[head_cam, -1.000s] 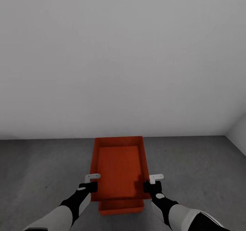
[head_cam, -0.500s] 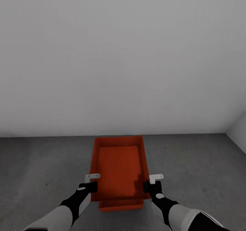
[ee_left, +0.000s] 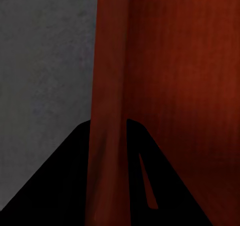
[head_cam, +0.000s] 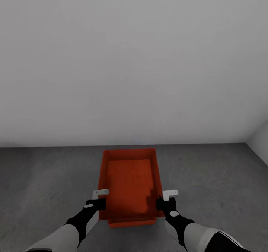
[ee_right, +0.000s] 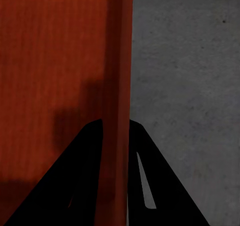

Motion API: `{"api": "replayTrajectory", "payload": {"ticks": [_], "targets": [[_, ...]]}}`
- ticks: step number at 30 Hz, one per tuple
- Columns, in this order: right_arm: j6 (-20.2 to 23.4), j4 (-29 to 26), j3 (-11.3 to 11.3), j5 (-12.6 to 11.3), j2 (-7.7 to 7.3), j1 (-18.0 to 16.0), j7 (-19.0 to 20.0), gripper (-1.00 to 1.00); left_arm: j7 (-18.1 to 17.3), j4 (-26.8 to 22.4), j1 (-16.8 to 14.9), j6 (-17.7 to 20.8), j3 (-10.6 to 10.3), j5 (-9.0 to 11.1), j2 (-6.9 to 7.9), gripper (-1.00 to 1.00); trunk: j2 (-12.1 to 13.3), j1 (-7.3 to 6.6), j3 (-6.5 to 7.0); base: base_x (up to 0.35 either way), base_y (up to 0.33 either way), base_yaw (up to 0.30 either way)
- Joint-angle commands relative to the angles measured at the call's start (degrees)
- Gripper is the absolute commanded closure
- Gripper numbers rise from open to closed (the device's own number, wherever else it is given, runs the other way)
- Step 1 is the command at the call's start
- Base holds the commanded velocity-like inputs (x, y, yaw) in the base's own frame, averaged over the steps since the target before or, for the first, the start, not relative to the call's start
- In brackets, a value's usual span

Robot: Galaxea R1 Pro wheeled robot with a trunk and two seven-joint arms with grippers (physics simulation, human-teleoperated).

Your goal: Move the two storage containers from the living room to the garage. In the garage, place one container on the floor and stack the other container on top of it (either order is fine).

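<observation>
Bin walls sit pinched in both my grippers: my left gripper (head_cam: 99,203) clamps the upper bin (head_cam: 130,185) by its left long wall, my right gripper (head_cam: 163,202) by the right wall. Directly beneath it the lower bin (head_cam: 132,222) rests on the grey concrete floor (head_cam: 44,185), only its near edge peeking out, close to the white wall (head_cam: 134,58).

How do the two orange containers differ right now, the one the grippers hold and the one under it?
The upper container is clamped on its long side walls by the left gripper and the right gripper; the lower container is untouched. The upper one shows its whole open inside; the lower one shows a near strip beneath it, on the floor. Both are orange-red and lie in line.
</observation>
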Motion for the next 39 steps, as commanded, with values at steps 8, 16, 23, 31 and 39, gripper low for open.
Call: {"api": "replayTrajectory", "payload": {"ticks": [8,16,23,31,39], "targets": [[-0.02,0.13,-2.12,-0.09,0.00,0.00,-0.15,1.00,0.40,-0.47,-0.04,-0.04,1.54,-0.25,1.98,1.00,-0.04,0.00,-0.78,0.000,0.000,0.000],[0.03,0.12,-2.11,-0.09,0.00,0.00,-0.15,1.00,0.40,-0.47,-0.04,-0.04,1.54,-0.25,1.98,1.00,-0.04,0.00,-1.50,0.000,0.000,0.000],[0.00,0.12,-2.12,-0.09,0.00,0.00,-0.15,1.00,0.40,-0.47,-0.04,-0.04,1.54,-0.25,1.98,1.00,-0.04,0.00,-2.14,0.000,0.000,0.000],[-0.01,0.11,-2.11,-0.09,0.00,0.00,-0.15,1.00,0.40,-0.48,-0.04,-0.04,1.54,-0.25,1.98,1.00,-0.04,0.00,-2.86,0.000,0.000,0.000],[-0.02,0.12,-2.12,-0.09,0.00,0.00,-0.15,1.00,0.40,-0.55,-0.04,-0.04,1.54,-0.25,1.98,1.00,-0.04,0.00,-3.58,0.000,0.000,0.000]]}}
